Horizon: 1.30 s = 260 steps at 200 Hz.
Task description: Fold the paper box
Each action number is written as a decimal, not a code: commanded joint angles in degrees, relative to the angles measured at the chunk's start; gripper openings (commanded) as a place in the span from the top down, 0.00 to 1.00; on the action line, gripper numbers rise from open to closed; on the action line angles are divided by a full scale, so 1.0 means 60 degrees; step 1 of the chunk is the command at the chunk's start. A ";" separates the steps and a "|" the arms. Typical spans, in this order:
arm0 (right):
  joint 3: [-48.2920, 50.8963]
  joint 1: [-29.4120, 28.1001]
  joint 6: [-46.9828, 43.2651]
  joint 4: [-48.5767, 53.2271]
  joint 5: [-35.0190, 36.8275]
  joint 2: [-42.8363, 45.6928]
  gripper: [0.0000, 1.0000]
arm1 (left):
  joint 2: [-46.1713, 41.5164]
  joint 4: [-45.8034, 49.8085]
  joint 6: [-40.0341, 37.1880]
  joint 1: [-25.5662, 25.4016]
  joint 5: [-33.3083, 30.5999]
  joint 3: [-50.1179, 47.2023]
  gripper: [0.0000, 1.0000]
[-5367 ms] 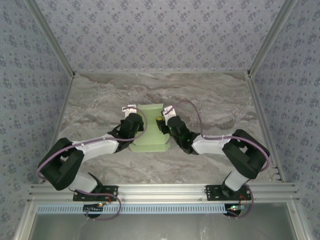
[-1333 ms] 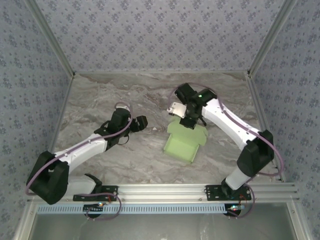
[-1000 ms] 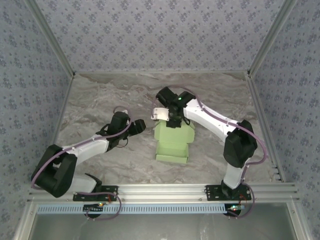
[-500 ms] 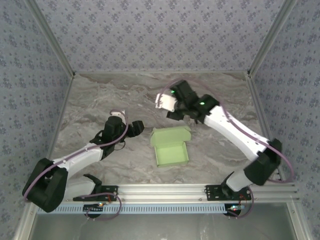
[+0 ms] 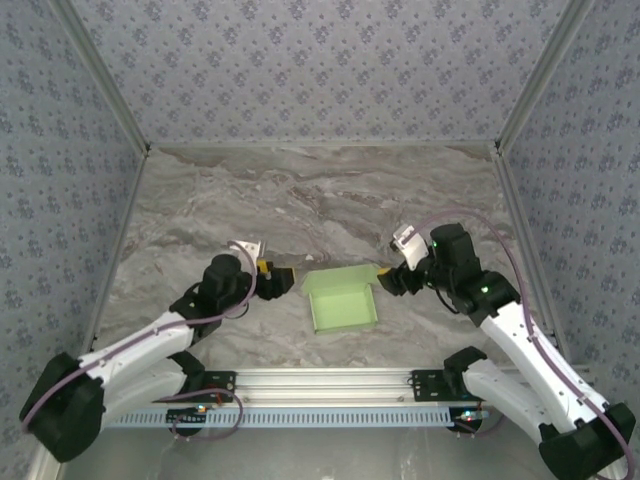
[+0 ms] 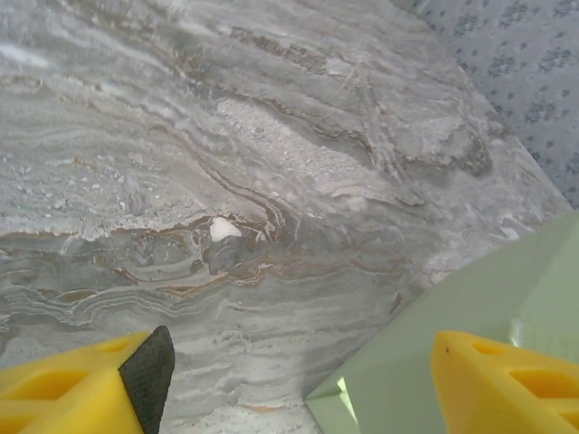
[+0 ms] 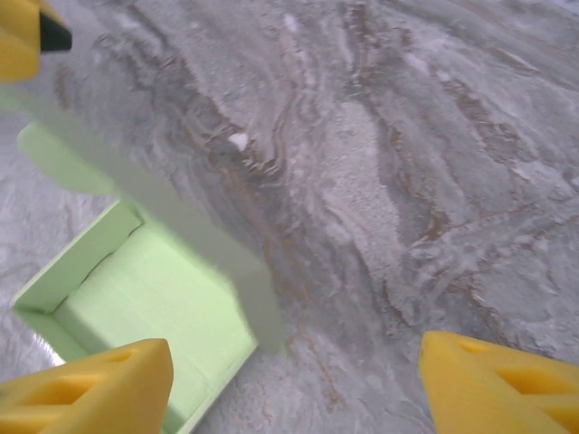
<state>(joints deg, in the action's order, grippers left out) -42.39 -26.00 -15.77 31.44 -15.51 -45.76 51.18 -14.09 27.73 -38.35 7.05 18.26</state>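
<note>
1. Bench: we record a marbled grey top, walled on three sides, with a metal rail along the near edge. There is open room on the far half and at both flanks.
2. Paper box: we find a pale green shallow tray, open upward, near the bench's middle and closer to the rail than to the far wall. Its far flap stands up along the far side, running left to right. We judge this flap to be the part left to fold.
3. Right hand: just beside the far-right corner of the box. The right wrist view shows its fingers spread wide and gripping nothing.
4. Left hand: just beside the far-left corner, jaws wide and empty, with the box corner ahead of them.
5. Relation: we place the box between the hands, which are about equally near. Each reaches inward along the flap line.
</note>
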 commanded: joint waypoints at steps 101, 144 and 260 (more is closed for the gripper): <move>0.1074 0.0645 -0.0944 -0.3758 -0.2335 -0.2849 0.53 | 0.0089 -0.0509 -0.1842 -0.1481 0.0100 -0.0147 0.25; 0.1452 0.0415 -0.0795 -0.4470 -0.1854 -0.2775 0.84 | 0.0860 -0.1013 -0.1330 -0.1579 -0.0639 -0.0012 0.28; 0.0560 -0.0157 0.0177 -0.7660 0.0005 -0.4866 0.84 | 0.1995 -0.1059 -0.0897 0.0583 -0.1001 0.0915 0.26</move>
<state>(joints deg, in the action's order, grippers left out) -36.32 -27.51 -16.25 -11.46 -15.75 -72.75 60.38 -17.72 22.13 -36.42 -2.07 21.30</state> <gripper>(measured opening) 0.102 0.737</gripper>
